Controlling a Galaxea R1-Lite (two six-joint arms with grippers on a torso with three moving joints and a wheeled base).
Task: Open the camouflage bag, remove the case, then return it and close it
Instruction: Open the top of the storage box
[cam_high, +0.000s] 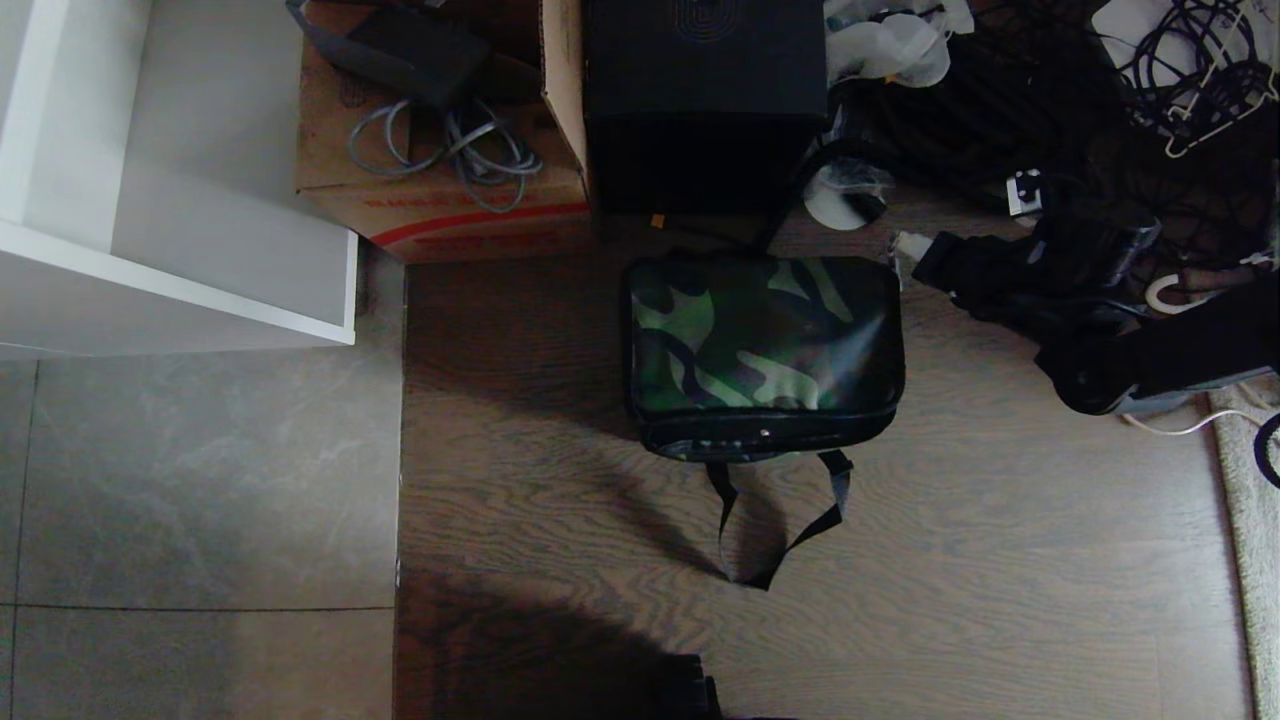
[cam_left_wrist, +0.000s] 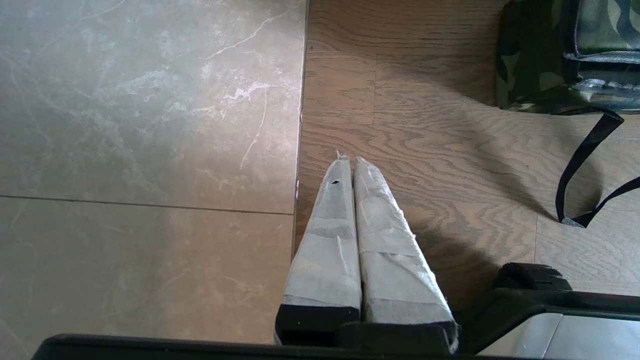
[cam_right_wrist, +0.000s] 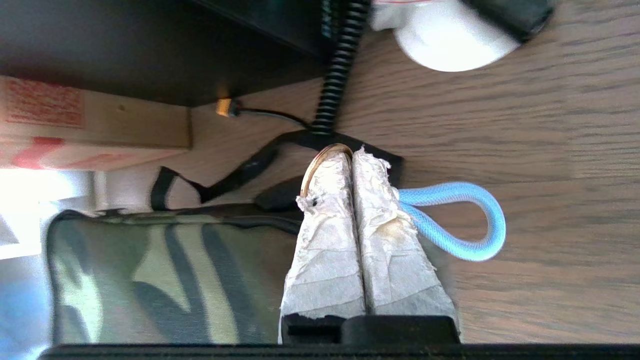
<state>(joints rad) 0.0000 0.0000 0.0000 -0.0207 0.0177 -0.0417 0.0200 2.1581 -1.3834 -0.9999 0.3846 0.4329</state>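
The camouflage bag (cam_high: 765, 340) lies zipped shut on the wood floor, one black strap handle (cam_high: 775, 540) trailing toward me. The case is hidden. My right gripper (cam_high: 905, 248) reaches in from the right to the bag's far right corner. In the right wrist view the right gripper (cam_right_wrist: 352, 152) is shut beside the bag (cam_right_wrist: 165, 280). A gold ring (cam_right_wrist: 312, 167) and a blue cord loop (cam_right_wrist: 475, 220) of the zip pull stick out either side of its tips. My left gripper (cam_left_wrist: 349, 160) hangs shut and empty over the tile-wood seam, left of the bag (cam_left_wrist: 530, 60).
A brown cardboard box (cam_high: 440, 190) and a tall black box (cam_high: 705, 100) stand right behind the bag. A white shelf unit (cam_high: 170, 200) is at far left. Tangled cables (cam_high: 1100, 100) and a white round object (cam_high: 835, 205) crowd the far right. A rug edge (cam_high: 1250, 480) lies at right.
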